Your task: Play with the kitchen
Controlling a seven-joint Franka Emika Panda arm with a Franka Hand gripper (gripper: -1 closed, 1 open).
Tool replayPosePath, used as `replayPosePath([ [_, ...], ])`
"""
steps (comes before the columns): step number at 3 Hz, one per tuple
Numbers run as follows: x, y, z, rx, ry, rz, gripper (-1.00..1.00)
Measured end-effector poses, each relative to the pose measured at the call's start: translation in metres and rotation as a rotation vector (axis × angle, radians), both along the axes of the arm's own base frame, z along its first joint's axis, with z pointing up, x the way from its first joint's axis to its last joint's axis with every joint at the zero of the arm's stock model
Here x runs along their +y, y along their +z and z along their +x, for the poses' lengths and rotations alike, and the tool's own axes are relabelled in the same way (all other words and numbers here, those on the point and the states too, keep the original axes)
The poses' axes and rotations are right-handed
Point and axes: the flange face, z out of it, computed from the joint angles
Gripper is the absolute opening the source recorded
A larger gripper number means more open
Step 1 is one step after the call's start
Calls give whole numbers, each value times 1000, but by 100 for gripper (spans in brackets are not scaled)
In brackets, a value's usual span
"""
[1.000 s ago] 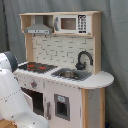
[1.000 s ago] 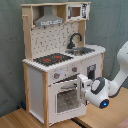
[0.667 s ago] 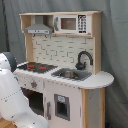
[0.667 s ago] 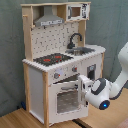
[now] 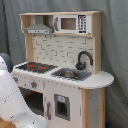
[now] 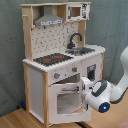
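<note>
The toy kitchen [image 6: 55, 75] stands on a wooden floor before a grey curtain in both exterior views. In the second exterior view the white arm [image 6: 122, 80] reaches in from the second exterior view's right, and its wrist sits right in front of the oven door [image 6: 65, 100]. The gripper [image 6: 84, 90] points at the door's right edge, near the handle [image 6: 67, 87]; its fingers are hidden against the panel, so whether the jaws are spread or pressed together cannot be told. The door stands clearly open. Above the jaws runs the counter, with the red-ringed hob [image 6: 50, 59] up and away from them toward the second exterior view's left, and the grey sink [image 6: 84, 50] and black faucet [image 6: 74, 40] higher behind. The hood [image 6: 49, 19] and microwave [image 6: 79, 11] sit on top. In the first exterior view the arm [image 5: 15, 102] fills the lower left corner, covering the oven.
</note>
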Motion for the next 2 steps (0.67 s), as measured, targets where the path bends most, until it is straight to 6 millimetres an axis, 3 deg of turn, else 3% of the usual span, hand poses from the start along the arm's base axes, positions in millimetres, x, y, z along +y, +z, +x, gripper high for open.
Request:
replayPosePath([
  [2,37,-2,-37,-15,-27,12,-100],
])
